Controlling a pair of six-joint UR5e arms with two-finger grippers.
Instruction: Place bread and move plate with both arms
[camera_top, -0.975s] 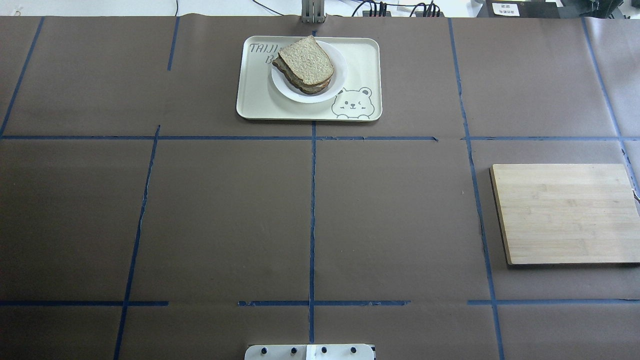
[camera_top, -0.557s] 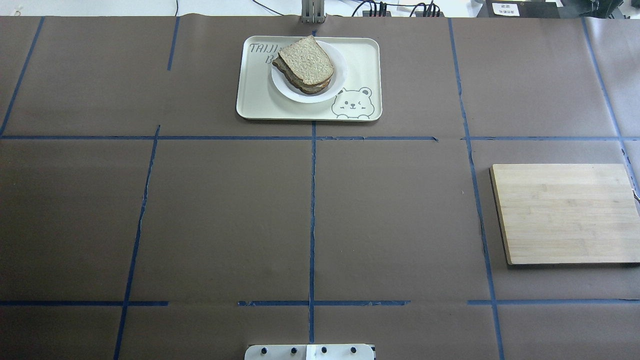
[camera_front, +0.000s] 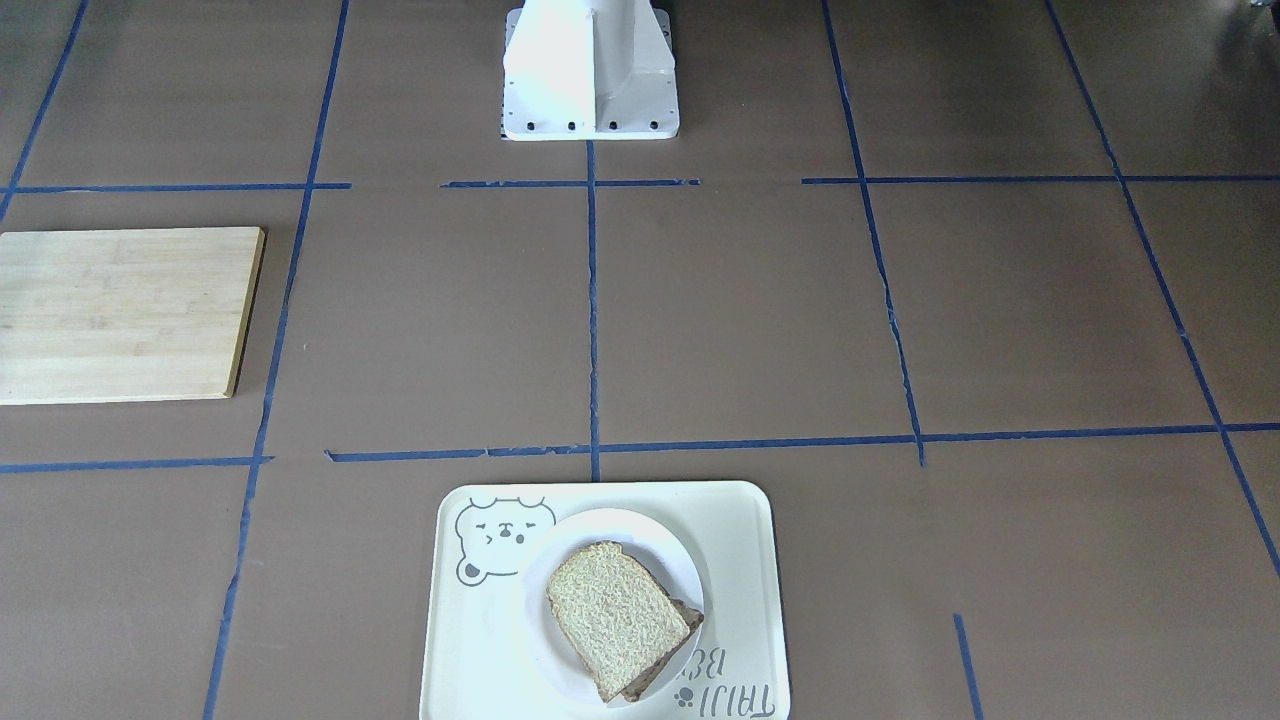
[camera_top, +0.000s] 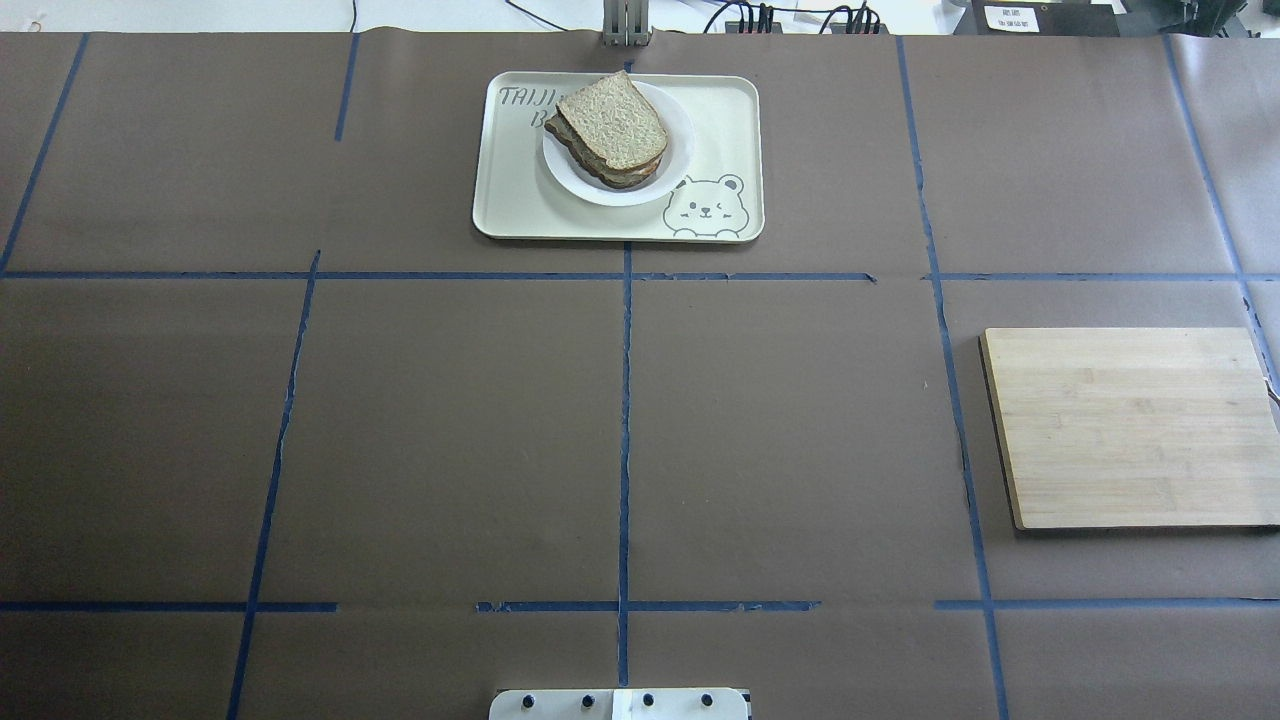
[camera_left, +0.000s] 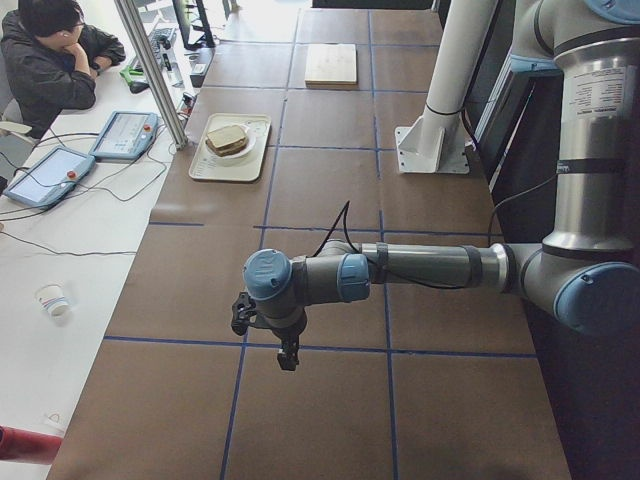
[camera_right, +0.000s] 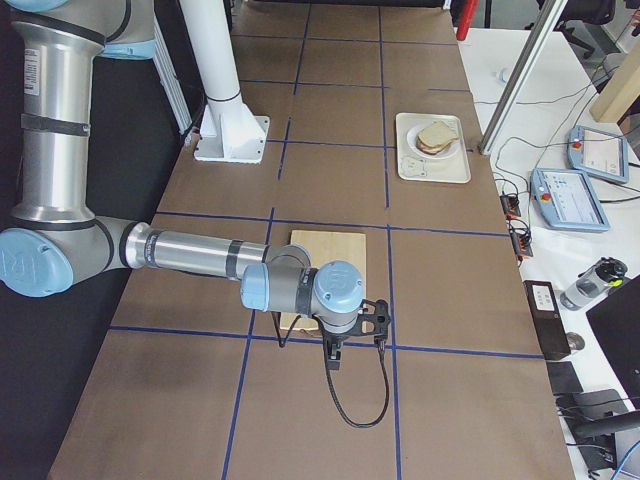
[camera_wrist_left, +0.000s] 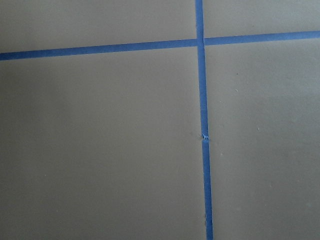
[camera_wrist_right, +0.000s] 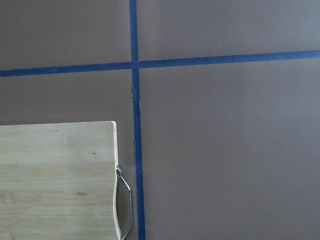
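The bread (camera_top: 612, 122) is a plain slice lying on top of a stack of slices on the round white plate (camera_top: 682, 140). The plate rests on the cream bear tray (camera_top: 725, 110) at the table's far middle. They also show in the front-facing view, the bread (camera_front: 612, 615) on the plate (camera_front: 600, 528). My left gripper (camera_left: 288, 355) shows only in the exterior left view, pointing down over bare table at my left end. My right gripper (camera_right: 335, 358) shows only in the exterior right view, beside the board's outer end. Both are open.
A bamboo cutting board (camera_top: 1130, 425) lies on my right side, its corner and wire handle in the right wrist view (camera_wrist_right: 55, 180). The white robot base (camera_front: 590, 70) stands at the near middle edge. A seated person (camera_left: 50, 50) is beyond the far edge.
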